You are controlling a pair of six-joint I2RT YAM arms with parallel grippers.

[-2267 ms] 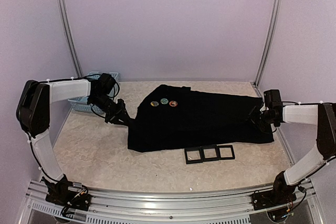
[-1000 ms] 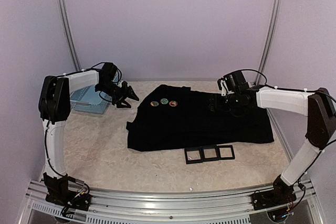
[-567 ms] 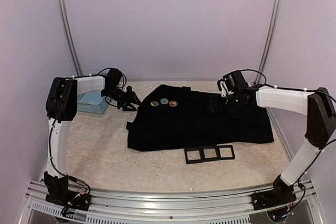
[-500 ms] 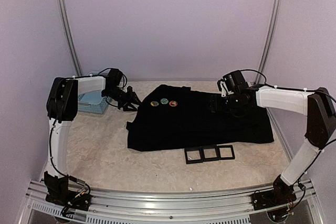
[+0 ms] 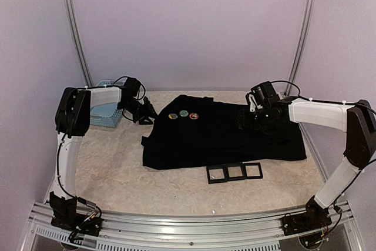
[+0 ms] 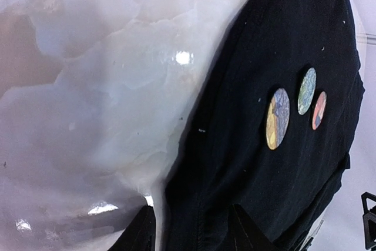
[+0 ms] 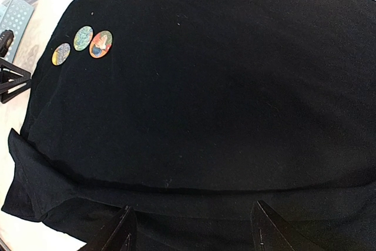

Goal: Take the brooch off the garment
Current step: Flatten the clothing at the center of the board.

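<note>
A large black garment [image 5: 229, 136] lies flat on the table. Three round brooches are pinned in a row near its far left corner: yellow-blue [image 5: 173, 116], green [image 5: 184, 113], red [image 5: 194, 116]. They also show in the left wrist view [image 6: 277, 118] and the right wrist view [image 7: 100, 44]. My left gripper [image 5: 147, 114] is open and empty, just left of the garment's left edge [image 6: 194, 145]. My right gripper [image 5: 244, 119] is open and empty above the garment's right half [image 7: 235, 98].
A light-blue basket [image 5: 106, 110] stands at the far left, behind the left arm. Three small black square frames [image 5: 234, 172] lie in a row at the garment's near edge. The marble tabletop [image 5: 117, 174] extends in front.
My left gripper has lowered beside the garment's left edge. My right gripper swung in from the right edge over the garment, then shifted slightly right.
</note>
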